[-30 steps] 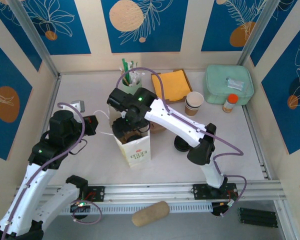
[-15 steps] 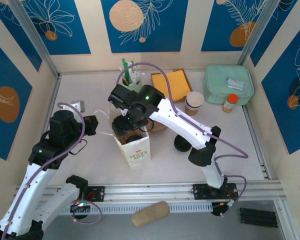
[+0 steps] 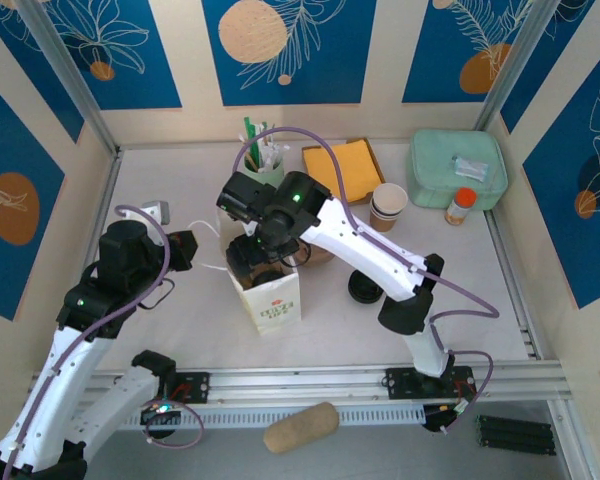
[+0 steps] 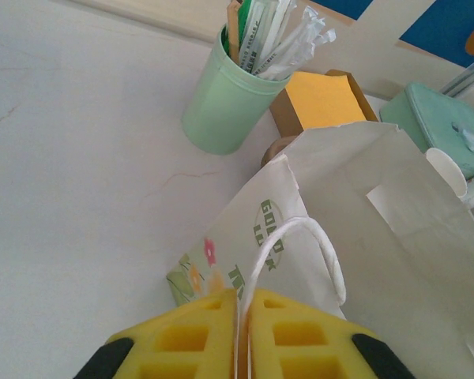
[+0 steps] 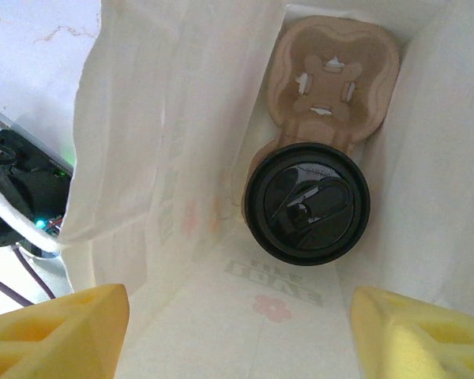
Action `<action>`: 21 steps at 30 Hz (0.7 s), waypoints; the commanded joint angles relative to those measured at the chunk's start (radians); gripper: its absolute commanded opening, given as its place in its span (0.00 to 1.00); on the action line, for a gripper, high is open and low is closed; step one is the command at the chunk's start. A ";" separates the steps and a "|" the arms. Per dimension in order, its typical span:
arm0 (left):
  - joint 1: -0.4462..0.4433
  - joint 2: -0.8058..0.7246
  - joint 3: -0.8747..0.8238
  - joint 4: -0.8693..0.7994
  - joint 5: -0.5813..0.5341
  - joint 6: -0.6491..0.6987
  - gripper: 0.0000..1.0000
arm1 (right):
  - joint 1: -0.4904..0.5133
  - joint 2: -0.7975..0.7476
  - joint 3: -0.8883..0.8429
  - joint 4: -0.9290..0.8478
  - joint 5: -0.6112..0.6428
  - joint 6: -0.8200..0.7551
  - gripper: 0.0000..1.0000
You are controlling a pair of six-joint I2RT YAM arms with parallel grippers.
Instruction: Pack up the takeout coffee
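Note:
The takeout coffee stands deep inside the white paper bag, its round black lid facing up. It rests in one pocket of a brown pulp cup carrier. My right gripper hangs open over the bag's mouth, its yellow fingers spread wide and well above the lid, with nothing between them. In the top view the right gripper covers the bag's opening. My left gripper is shut on the bag's white cord handle, at the bag's left side.
A green cup of straws stands just behind the bag. An orange napkin box, a stack of lidless cups, loose black lids, a mint pouch and a small bottle lie to the right.
My right arm's wrist has risen slightly over the bag. The left arm and the bag have stayed where they were.

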 commanded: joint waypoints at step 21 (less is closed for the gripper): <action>-0.003 -0.031 0.128 -0.065 0.005 0.019 0.52 | 0.031 -0.112 -0.011 -0.010 -0.003 0.023 0.74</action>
